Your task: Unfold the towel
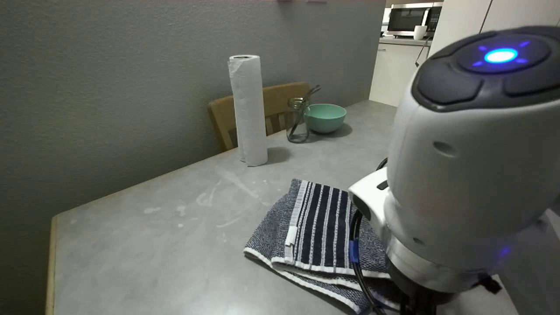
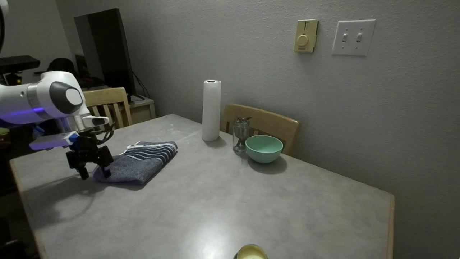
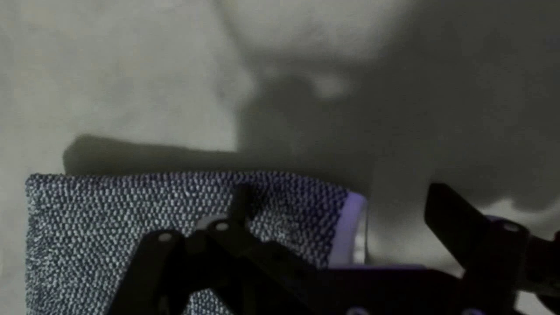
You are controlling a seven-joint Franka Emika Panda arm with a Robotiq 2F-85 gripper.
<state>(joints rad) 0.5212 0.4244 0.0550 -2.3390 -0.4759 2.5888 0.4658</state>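
The dark grey towel lies folded in layers on the table, with white stripes and white edges, in both exterior views (image 1: 321,227) (image 2: 143,167). The wrist view shows its corner and a white edge (image 3: 109,218). My gripper (image 2: 95,173) is low at the towel's near end with its fingers apart. In the wrist view my gripper (image 3: 339,205) straddles the white edge: one finger is over the towel, the other over bare table beyond it. Nothing is held. I cannot tell whether a fingertip touches the cloth. In an exterior view the arm hides the towel's right part and the fingers.
A white paper roll (image 1: 248,111) stands upright behind the towel. A glass jar with utensils (image 2: 240,135) and a teal bowl (image 2: 264,149) stand beyond it. Wooden chairs (image 2: 266,118) and a wall border the table (image 2: 215,201). A yellow round item (image 2: 251,252) is at the front edge.
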